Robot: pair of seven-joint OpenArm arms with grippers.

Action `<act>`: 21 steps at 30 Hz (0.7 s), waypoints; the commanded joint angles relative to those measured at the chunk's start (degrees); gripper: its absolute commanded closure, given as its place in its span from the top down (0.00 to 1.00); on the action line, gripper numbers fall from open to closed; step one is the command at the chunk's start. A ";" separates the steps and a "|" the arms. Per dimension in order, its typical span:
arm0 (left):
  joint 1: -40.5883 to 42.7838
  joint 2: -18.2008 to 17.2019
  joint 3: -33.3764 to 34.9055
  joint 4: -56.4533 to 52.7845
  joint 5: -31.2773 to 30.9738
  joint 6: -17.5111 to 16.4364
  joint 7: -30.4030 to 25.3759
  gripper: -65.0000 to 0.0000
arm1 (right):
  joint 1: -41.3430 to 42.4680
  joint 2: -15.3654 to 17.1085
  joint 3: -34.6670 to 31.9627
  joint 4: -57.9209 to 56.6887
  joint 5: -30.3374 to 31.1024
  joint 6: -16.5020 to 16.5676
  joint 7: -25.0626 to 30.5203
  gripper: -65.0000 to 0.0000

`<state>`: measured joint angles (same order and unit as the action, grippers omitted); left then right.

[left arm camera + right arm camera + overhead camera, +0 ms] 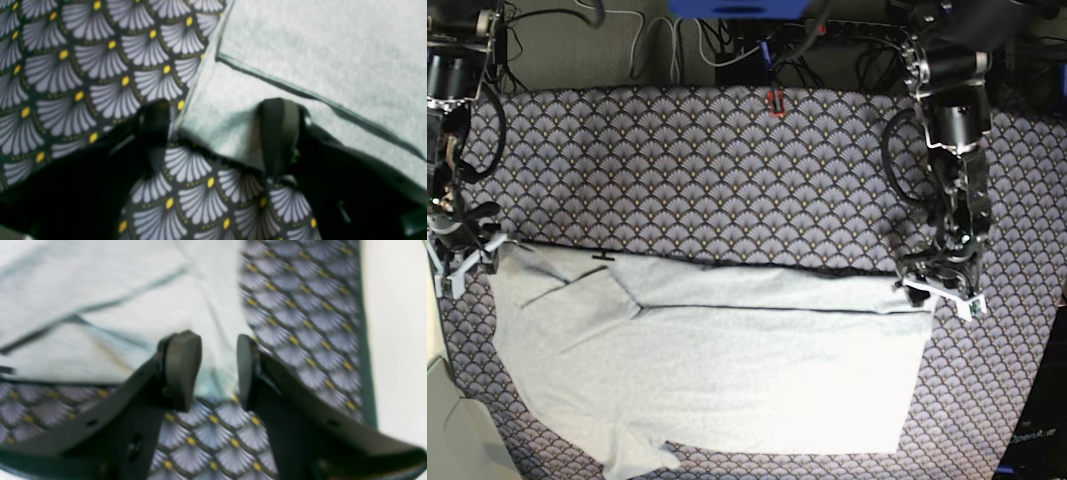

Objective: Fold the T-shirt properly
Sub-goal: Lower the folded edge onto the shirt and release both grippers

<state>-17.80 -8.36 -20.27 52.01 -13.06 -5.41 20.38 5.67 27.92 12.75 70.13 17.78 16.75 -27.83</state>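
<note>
Pale grey cotton for the T-shirt (757, 370), spread across the lower middle of the base view, on the fan-patterned table cloth (697, 150). Blurred in the right wrist view, hard to read for fine creases; lower tip of a narrow flap (632, 455) close to the bottom of the base view. Along the side toward the arms, a long strip with a raised, shadowed fold line, running nearly from corner to corner; near the right gripper's end, a slanting overlap and a pointed crease.

Left gripper (217, 133) with fingers spread wide, nothing clamped between them: one finger above the shirt near its corner, the other off beyond the side edge, over patterned cloth. Contact with the fabric impossible to tell, the finger hiding part of the hem.

Right gripper (215, 365) also parted, less clearly focused, with a corner of shirt visible in the gap but not pinched. Height above the fabric likewise unclear. Partly hidden behind its fingers, the hem on both sides.

At the far left of the base view, cut off by the frame, a cream surface (449, 425); in the right wrist view, a dark green border beside it. Plenty of room on the patterned cloth between the two arms, above the shirt in the base view; much less between the right gripper and the cream surface.
</note>
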 commanded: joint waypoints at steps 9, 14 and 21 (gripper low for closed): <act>-0.97 -0.30 -0.17 0.69 -0.08 -0.08 -0.21 0.28 | -0.79 2.28 3.38 1.12 0.81 0.35 1.68 0.36; -0.97 -0.39 -0.17 0.69 -0.08 -0.08 -0.03 0.02 | -0.97 0.87 3.73 1.21 0.81 5.44 1.68 0.46; -0.97 -0.74 -0.17 0.78 -0.08 -0.08 0.15 0.01 | -0.18 -1.15 5.31 0.07 0.64 6.50 1.94 0.47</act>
<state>-17.61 -8.54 -20.40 51.94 -13.08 -5.41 21.30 4.19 25.65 17.63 69.41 17.96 23.11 -27.59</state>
